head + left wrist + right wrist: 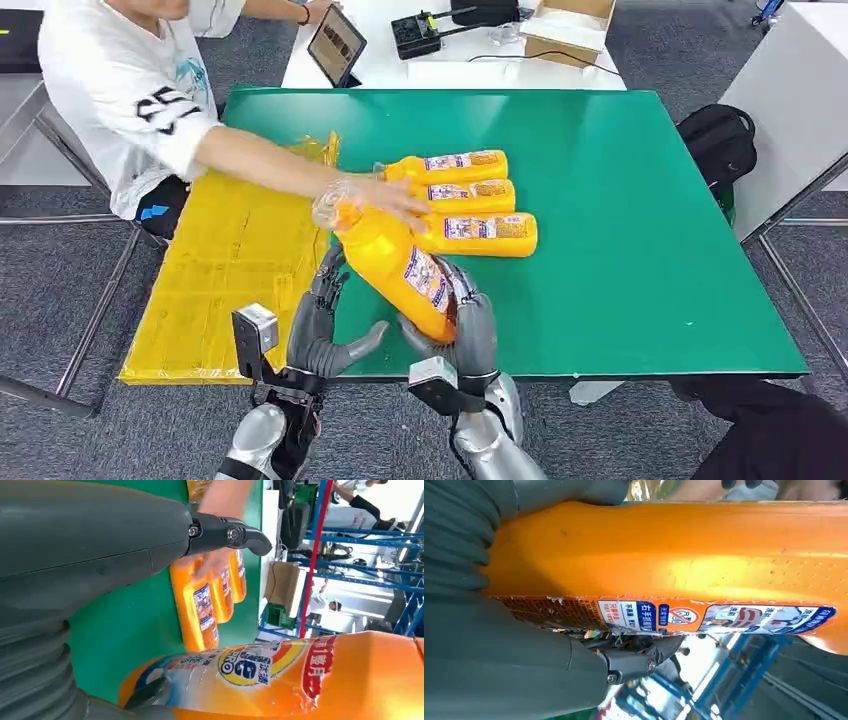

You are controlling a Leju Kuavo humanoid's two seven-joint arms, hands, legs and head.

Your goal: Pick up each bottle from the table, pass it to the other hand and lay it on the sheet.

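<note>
Right hand (468,325) gripping tilted orange bottle (400,268) — person's hand (385,195) on top, left hand (318,325) beside

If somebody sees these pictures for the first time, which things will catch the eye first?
First, the big orange bottle, tilted above the near edge of the green table and held by the right hand, with the left hand open beside it. Next, a person's arm reaching across from the left to three more orange bottles lying side by side mid-table. A yellow sheet covers the table's left side.

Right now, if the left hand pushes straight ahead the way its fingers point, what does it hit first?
Likely the held bottle: the left hand is open beside it, fingers aimed up-table toward the person's arm. Depth is unclear; it may slip past along the bottle.
</note>
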